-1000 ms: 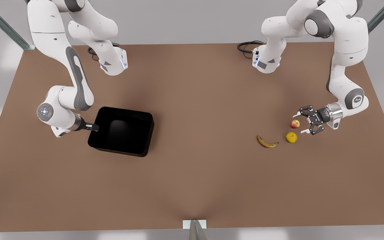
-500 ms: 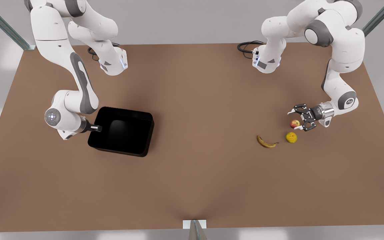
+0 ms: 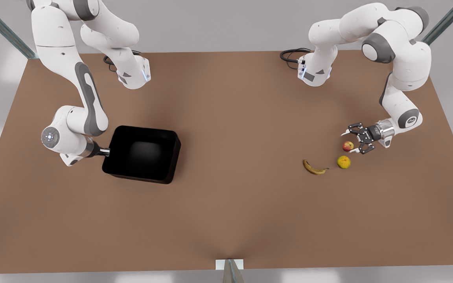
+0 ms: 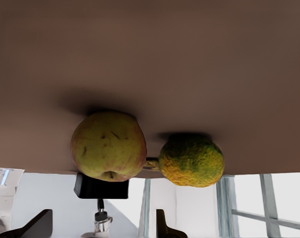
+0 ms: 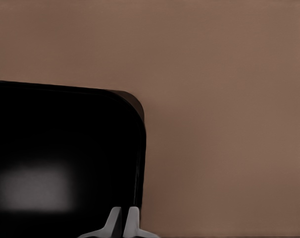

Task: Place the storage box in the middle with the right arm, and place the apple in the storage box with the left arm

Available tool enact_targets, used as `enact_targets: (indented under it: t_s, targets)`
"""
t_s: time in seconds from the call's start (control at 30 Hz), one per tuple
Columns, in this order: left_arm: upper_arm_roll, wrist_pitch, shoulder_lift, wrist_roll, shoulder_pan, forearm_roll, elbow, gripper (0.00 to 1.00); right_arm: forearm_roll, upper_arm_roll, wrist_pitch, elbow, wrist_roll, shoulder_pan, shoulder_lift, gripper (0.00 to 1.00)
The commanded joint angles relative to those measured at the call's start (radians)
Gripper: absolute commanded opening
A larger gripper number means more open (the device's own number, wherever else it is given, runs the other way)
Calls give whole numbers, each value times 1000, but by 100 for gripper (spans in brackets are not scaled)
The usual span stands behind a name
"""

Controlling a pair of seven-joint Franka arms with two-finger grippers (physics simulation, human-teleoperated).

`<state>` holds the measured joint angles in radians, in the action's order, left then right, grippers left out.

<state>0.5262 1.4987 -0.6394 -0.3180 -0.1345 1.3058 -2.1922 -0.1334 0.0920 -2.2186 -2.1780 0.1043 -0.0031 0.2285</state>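
Right gripper (image 3: 107, 151), black two-finger, sits at the rim of the black rectangular open-top plastic storage box (image 3: 142, 154), on the wall toward the front view's left. In the right wrist view its pale fingertips (image 5: 121, 221) are pinched nearly together just inside the box's thin wall (image 5: 140, 163), both tips on the inner side, so it is not clamped on the rim. The box interior is dark, with nothing seen in it apart from a soft reflection on the floor. The box rests on the brown flat table (image 3: 230, 204) on the front view's left half, well apart from the fruit.

Left gripper (image 3: 353, 141), black two-finger with pale tips, is on the front view's right, low over the table with fingers spread wide, holding nothing. The small round red apple with yellowish blush (image 3: 348, 146) lies on the table just at the spread fingertips, contact unclear. In the left wrist view the apple (image 4: 109, 145) is close ahead, with the rough-skinned yellow round fruit (image 4: 191, 160) just beside it. In the front view the yellow fruit (image 3: 343, 162) lies near the apple on the camera side, and the curved yellow-brown banana (image 3: 314, 168) lies toward the front view's left of it. All three fruits are on the bare table.
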Motion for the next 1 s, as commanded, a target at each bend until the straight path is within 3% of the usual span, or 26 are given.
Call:
enact_targets:
  t_s: [0.0, 0.2, 0.23, 0.27, 0.63, 0.83, 0.97]
  targets:
    - [0, -2, -2, 7, -4, -2, 0, 100, 0, 0, 7, 6, 2, 0, -1, 21]
    - [0, 6, -42, 11, -13, 10, 51, 100, -94, -2, 27, 15, 124, 3, -43, 21]
    - [0, 6, -65, 11, -16, 13, 69, 100, -86, 2, 17, 15, 114, 6, -44, 93]
    - [-2, 6, -75, 11, -19, 13, 71, 100, -45, 8, 19, 18, 112, 5, -58, 100]
    - [-15, 5, -128, 8, -17, 20, 101, 100, -51, 23, 7, 38, 84, 8, 11, 100]
    - [-25, -3, -131, -1, -19, 23, 112, 92, -120, 15, -29, -108, 81, 12, -31, 100]
    - [-32, 0, -129, -1, -19, 24, 112, 90, -118, 8, -72, -108, 86, 12, 14, 100]
